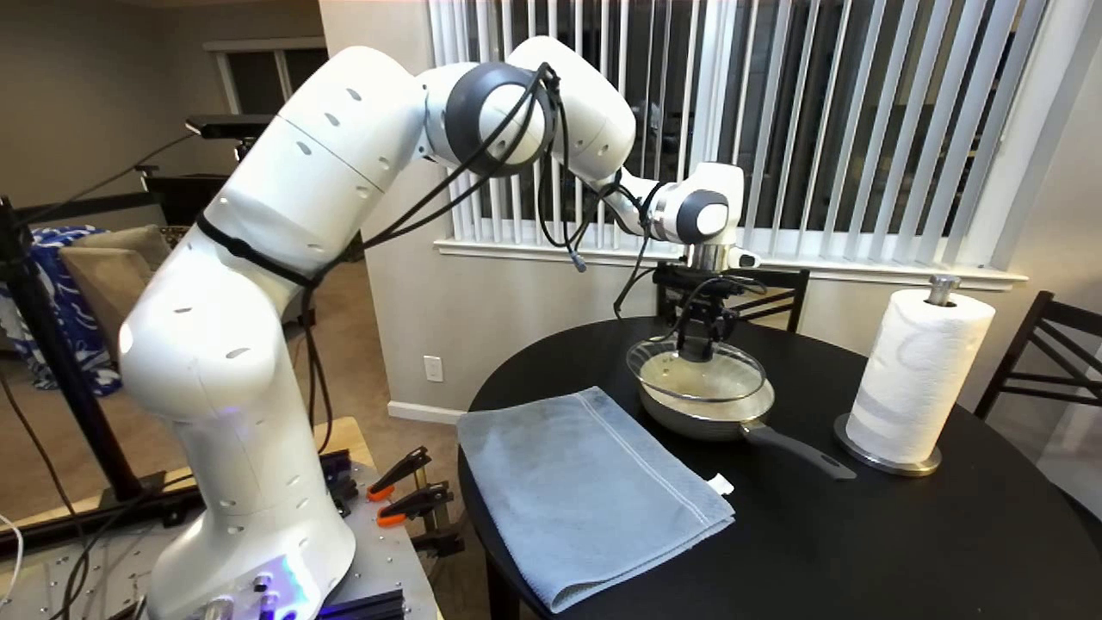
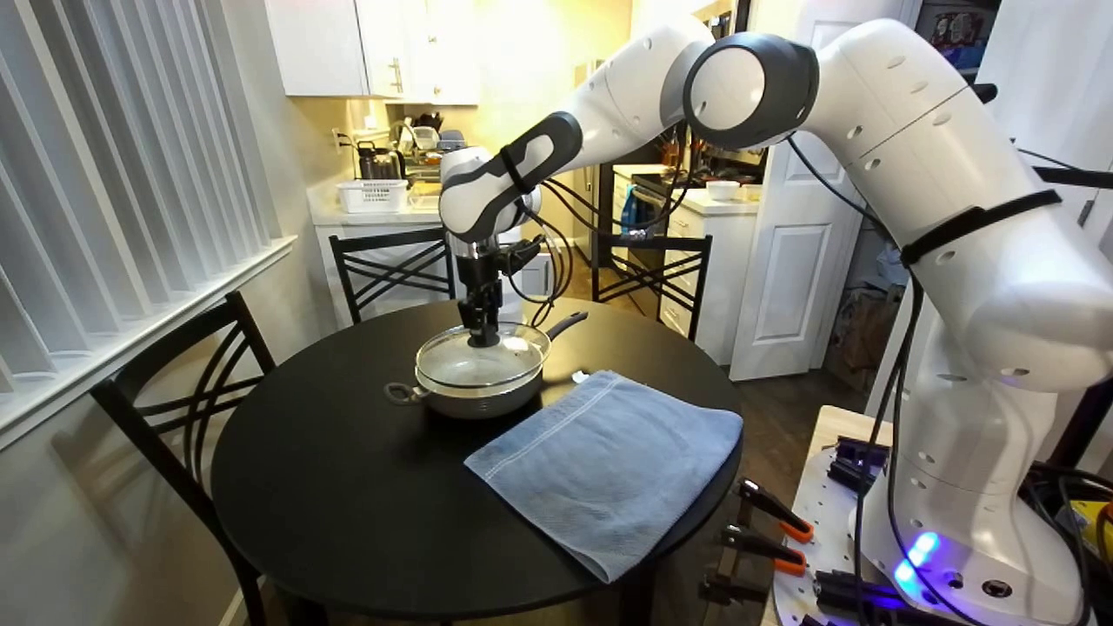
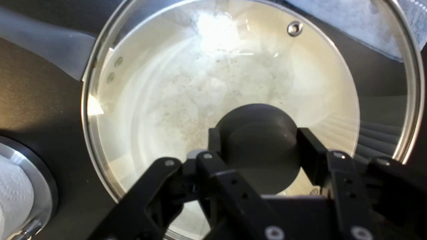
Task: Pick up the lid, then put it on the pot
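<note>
Gripper (image 3: 262, 146), lower centre of my wrist view: clamped on the knob (image 3: 258, 126) of the glass lid (image 1: 694, 377), presumably to leave the rim (image 3: 417, 86) free for seating. Position: over the pot (image 1: 689, 420), off toward frame right (contact I cannot tell).

The arm (image 1: 327, 155) is white and rounded, with grey oval marks (image 1: 303, 148) and a dark grey joint ring (image 2: 789, 87). Black cables (image 1: 379, 238) and a black strap (image 1: 241, 247) are fitted. The base (image 2: 978, 548) shows blue light (image 2: 923, 546). The end effector (image 3: 260, 143) is black, with silver screw heads (image 3: 274, 232).
</note>
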Tool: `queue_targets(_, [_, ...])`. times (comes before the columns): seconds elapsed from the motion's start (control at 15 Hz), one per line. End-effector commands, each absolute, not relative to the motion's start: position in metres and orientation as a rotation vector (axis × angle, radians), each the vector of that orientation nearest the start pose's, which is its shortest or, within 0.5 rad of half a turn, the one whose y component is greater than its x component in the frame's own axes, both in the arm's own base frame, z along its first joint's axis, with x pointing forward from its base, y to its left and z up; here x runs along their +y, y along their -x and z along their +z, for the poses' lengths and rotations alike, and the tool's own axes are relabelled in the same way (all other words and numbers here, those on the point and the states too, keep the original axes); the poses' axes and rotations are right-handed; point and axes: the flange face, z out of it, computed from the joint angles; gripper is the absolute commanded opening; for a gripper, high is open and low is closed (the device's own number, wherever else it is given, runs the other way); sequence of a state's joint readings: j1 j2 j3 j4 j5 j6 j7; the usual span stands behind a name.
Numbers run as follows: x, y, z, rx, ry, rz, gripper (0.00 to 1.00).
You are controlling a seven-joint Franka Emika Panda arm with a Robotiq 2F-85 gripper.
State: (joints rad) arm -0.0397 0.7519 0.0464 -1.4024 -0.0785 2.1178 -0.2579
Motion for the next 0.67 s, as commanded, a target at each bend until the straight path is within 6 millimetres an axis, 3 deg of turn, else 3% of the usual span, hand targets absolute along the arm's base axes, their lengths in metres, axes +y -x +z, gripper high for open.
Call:
queue_targets(0.0, [-0.006,-0.736,0.255,-0.481,3.089,-0.015,0.33])
queue_targets(0.27, [-0.008,-0.744,0.241,-0.436,3.071,-0.070,0.33])
queue_targets(0.6, [-0.014,-0.758,0.245,-0.404,3.089,-0.108,0.33])
